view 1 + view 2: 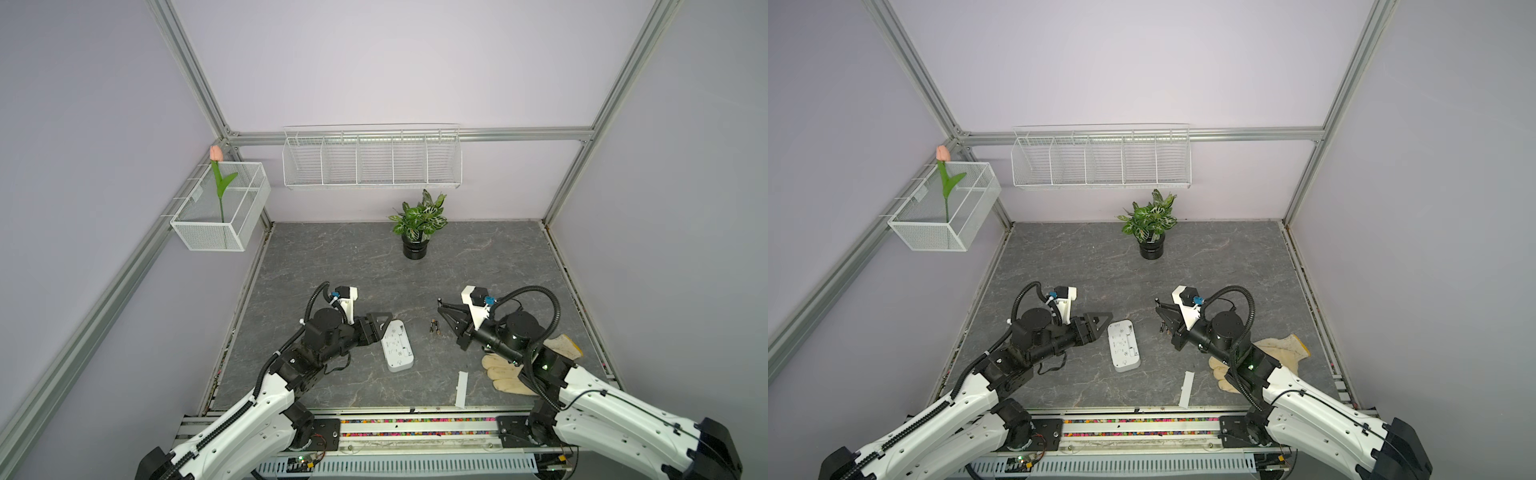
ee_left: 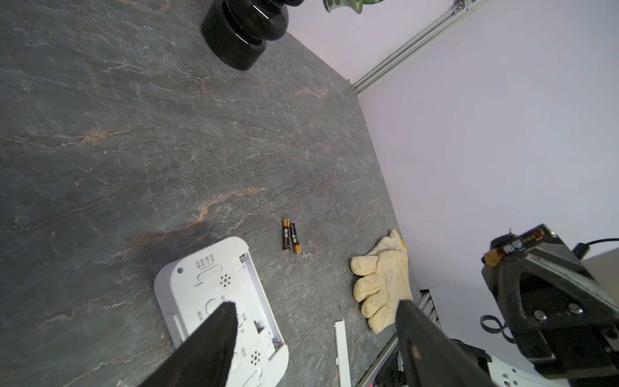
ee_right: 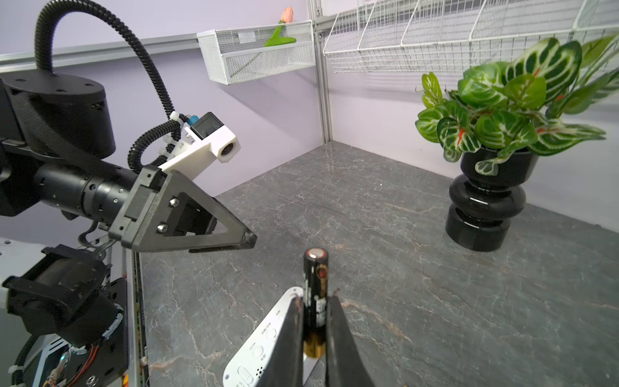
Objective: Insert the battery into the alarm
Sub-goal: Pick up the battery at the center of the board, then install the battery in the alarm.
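Note:
The white alarm [image 1: 397, 345] [image 1: 1123, 345] lies back-up on the grey table, and its long battery bay [image 2: 258, 298] is uncovered and empty. My left gripper [image 1: 384, 325] [image 2: 316, 306] hovers open over the alarm's far end. One finger [image 2: 221, 335] is above the alarm's back. My right gripper [image 1: 439, 302] [image 3: 315, 296] is raised to the right of the alarm and shut on a black-and-gold battery [image 3: 315, 295] [image 2: 514, 246], which sticks out past the fingertips. Two more batteries [image 1: 434, 327] [image 2: 290, 236] lie side by side on the table between the grippers.
A thin white plastic strip [image 1: 461, 388] lies near the front edge, next to a cream work glove [image 1: 509, 374] under the right arm. A potted plant [image 1: 417, 232] stands at the back. A wire shelf [image 1: 372, 160] and a mesh basket [image 1: 220, 208] with a tulip hang on the walls.

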`<state>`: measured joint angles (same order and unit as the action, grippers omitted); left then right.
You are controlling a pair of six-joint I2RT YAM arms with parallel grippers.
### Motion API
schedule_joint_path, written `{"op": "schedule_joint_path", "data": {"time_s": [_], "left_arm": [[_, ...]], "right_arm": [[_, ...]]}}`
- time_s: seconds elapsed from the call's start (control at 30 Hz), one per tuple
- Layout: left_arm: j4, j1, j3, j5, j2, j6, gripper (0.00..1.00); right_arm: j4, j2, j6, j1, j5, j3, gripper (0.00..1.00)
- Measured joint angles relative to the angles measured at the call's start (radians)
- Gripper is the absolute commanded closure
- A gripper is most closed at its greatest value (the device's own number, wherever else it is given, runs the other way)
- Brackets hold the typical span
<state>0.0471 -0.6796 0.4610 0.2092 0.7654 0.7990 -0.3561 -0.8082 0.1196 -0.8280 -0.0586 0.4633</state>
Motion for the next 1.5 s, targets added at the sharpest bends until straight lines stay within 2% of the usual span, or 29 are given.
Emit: {"op": "schedule_joint_path", "data": {"time_s": [0.3,0.4,0.57,0.67,0.77,0.87,1.1,1.5], "left_arm": [[0.005,0.001,-0.049,-0.075,-0.045,0.029,0.26],[0.026,0.001,-0.072,-0.109,-0.044,0.056,0.26],[0.041,0.001,-0.098,-0.117,-0.034,0.097,0.26],[0.042,0.001,-0.107,-0.097,-0.015,0.113,0.27],[0.04,0.001,-0.108,-0.068,0.025,0.117,0.28],[0.033,0.001,-0.114,-0.035,0.071,0.122,0.32],[0.01,0.001,-0.135,0.002,0.159,0.125,0.32],[-0.046,0.001,-0.157,0.017,0.191,0.129,0.32]], "right_arm": [[0.016,-0.006,0.006,-0.005,-0.025,0.017,0.93],[0.172,-0.073,0.072,-0.006,-0.024,0.123,0.93],[0.537,-0.298,0.228,-0.006,-0.021,0.425,0.93],[0.686,-0.404,0.347,-0.008,-0.045,0.501,0.93],[0.79,-0.483,0.451,-0.02,-0.085,0.504,0.93],[0.842,-0.56,0.515,-0.056,-0.109,0.507,0.93],[0.909,-0.74,0.563,-0.091,-0.132,0.597,0.92],[0.928,-0.874,0.565,-0.099,-0.118,0.711,0.89]]}}
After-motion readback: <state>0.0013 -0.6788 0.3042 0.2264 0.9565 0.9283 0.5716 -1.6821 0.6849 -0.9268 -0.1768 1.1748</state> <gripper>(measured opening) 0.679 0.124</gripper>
